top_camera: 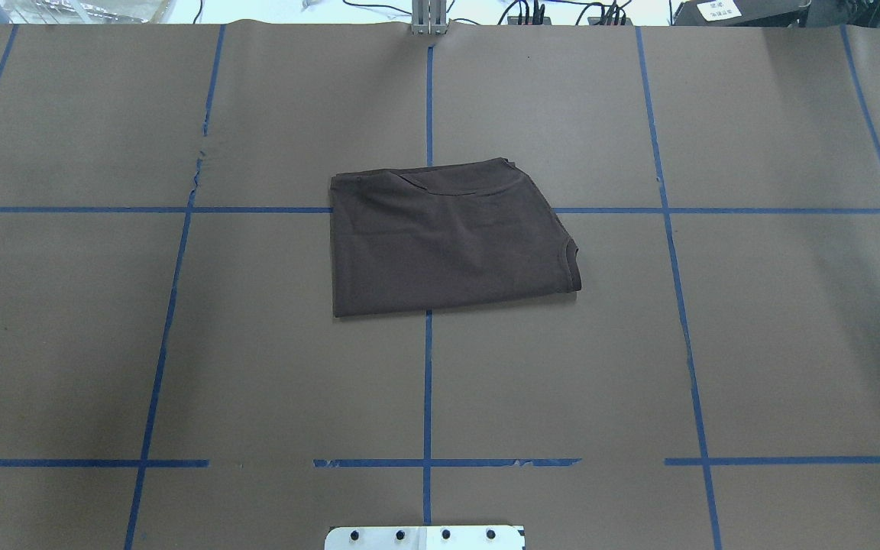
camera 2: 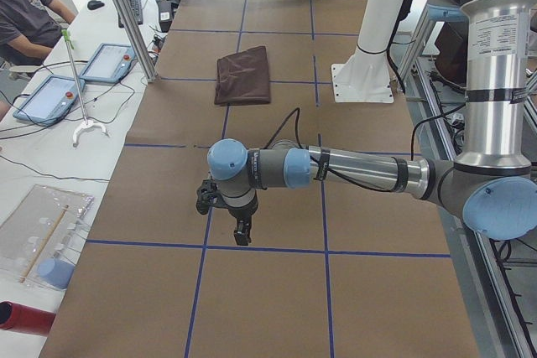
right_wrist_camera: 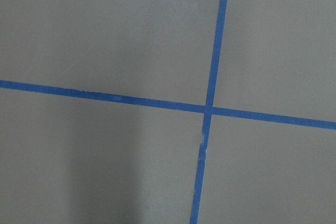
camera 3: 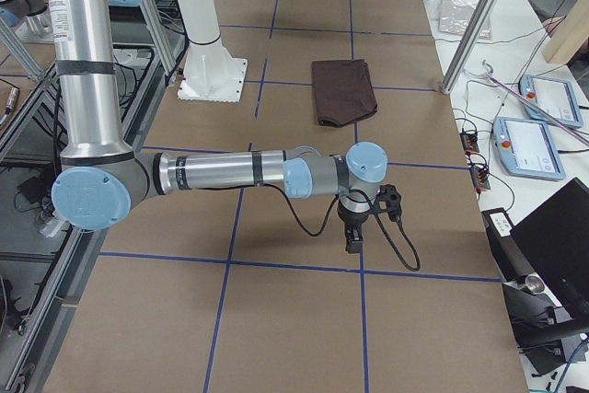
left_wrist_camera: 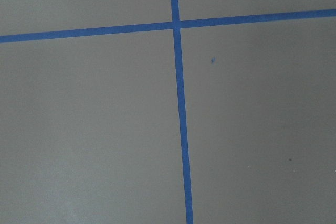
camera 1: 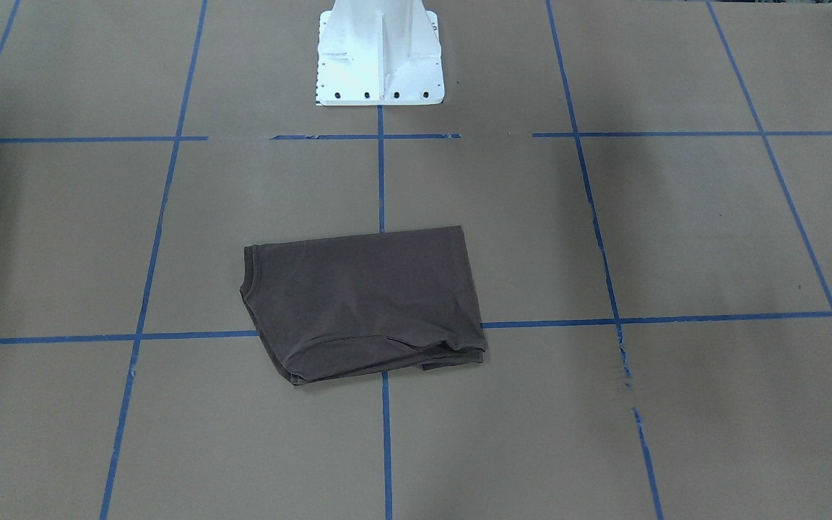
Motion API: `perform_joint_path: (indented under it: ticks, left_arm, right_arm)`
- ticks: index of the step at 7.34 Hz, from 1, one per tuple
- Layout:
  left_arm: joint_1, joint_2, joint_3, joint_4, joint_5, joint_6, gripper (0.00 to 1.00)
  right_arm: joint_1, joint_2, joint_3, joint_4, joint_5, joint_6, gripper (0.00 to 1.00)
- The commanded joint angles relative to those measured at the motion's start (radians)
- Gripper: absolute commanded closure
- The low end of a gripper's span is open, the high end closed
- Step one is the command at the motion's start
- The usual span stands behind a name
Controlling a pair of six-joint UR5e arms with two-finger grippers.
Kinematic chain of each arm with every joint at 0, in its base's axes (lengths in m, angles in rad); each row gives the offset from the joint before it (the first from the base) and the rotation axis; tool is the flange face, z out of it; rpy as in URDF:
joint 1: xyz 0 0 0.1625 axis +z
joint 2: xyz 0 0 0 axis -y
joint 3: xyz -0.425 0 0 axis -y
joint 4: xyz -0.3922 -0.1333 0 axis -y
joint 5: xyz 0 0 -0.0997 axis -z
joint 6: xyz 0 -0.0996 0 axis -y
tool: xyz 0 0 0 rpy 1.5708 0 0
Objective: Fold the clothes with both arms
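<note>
The dark brown T-shirt (camera 1: 362,303) lies folded into a flat rectangle at the middle of the table, also in the overhead view (top_camera: 448,241) and both side views (camera 2: 243,77) (camera 3: 342,89). Nothing touches it. My left gripper (camera 2: 242,228) shows only in the exterior left view, pointing down over bare paper far from the shirt; I cannot tell if it is open or shut. My right gripper (camera 3: 352,238) shows only in the exterior right view, likewise pointing down far from the shirt; I cannot tell its state. Both wrist views show only brown paper and blue tape.
The white base plate (camera 1: 380,65) stands at the robot's side of the table (top_camera: 425,537). Blue tape lines (top_camera: 428,382) grid the brown paper. Tablets (camera 2: 50,94) (camera 3: 534,140), cables and metal posts line the operators' edge, where a person (camera 2: 25,6) sits.
</note>
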Motion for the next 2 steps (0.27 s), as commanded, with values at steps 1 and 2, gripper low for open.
perform_joint_path:
  ticks: [1,2]
  left_arm:
    - [0.001,0.0,-0.001,0.0,0.0,0.0,0.0]
    - [0.001,0.0,-0.002,0.0,0.0,0.0,0.0]
  right_arm:
    - [0.0,0.001,-0.004,0.0,-0.002,0.001,0.0]
    - [0.0,0.001,-0.004,0.0,-0.002,0.001,0.0]
